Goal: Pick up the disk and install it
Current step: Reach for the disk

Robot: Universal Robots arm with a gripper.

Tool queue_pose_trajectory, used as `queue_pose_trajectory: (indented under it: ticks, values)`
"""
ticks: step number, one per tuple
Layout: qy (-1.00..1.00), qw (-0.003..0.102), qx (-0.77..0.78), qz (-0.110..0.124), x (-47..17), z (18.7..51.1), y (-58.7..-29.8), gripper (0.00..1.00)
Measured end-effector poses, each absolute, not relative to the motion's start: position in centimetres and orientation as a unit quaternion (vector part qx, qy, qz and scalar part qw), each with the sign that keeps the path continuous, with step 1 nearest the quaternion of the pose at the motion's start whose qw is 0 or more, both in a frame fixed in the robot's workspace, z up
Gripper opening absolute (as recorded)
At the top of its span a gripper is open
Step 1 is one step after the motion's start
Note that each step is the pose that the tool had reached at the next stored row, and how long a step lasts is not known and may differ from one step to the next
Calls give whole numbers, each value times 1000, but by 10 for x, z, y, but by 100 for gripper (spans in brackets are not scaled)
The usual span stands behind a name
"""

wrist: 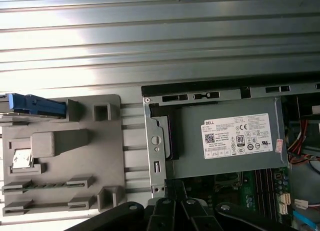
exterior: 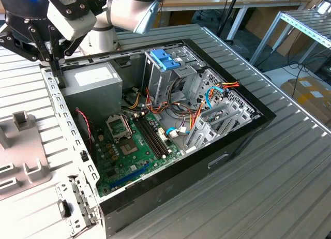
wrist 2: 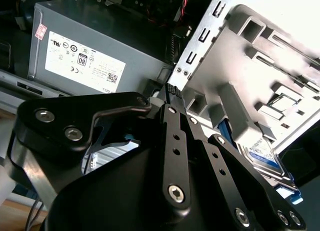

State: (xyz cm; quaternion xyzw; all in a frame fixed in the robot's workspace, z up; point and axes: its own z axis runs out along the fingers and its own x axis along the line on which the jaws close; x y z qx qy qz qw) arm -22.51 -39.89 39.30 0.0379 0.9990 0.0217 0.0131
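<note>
Black linkage end effector [wrist 2: 167, 103] above a corner of the open black computer case [exterior: 232, 143], near the grey boxy power supply [wrist: 190, 141]. Shut, holding nothing.

Flat dark-grey disk with light-blue rails [wrist: 36, 105] at the edge of the grey plastic fixture plate [wrist: 112, 141], beside the case. Blue edge in the first wrist view, labelled face [wrist 2: 260, 153] in the second.

Exterior view adds blue bracket [exterior: 163, 58] atop metal drive cage [exterior: 155, 81], and green motherboard [exterior: 129, 151].

Ribbed metal counter [exterior: 269, 197]. Wooden tables [exterior: 207, 1] and cardboard box [exterior: 310, 94] beyond.
</note>
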Motion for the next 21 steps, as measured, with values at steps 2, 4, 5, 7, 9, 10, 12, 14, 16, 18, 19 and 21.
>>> queue_pose_trajectory:
  ticks: [2, 4, 5, 7, 9, 10, 12, 14, 16, 18, 19, 21]
  values:
    - [999, 13, 38, 22, -227, 393, -399, 11]
    - [999, 13, 38, 22, -228, 393, -399, 11]
    - [999, 13, 38, 22, -230, 393, -399, 11]
    - [999, 13, 38, 22, -231, 393, -399, 11]
    - [999, 13, 38, 22, -232, 393, -399, 11]
    - [999, 13, 38, 22, -233, 393, -399, 11]
    - [999, 13, 38, 22, -235, 393, -399, 11]
    - [999, 13, 38, 22, -236, 393, -399, 11]
    - [999, 13, 38, 22, -237, 393, -399, 11]
    - [999, 13, 38, 22, -239, 393, -399, 11]
    - [999, 13, 38, 22, -240, 393, -399, 11]
    - [999, 13, 38, 22, -242, 393, -399, 11]
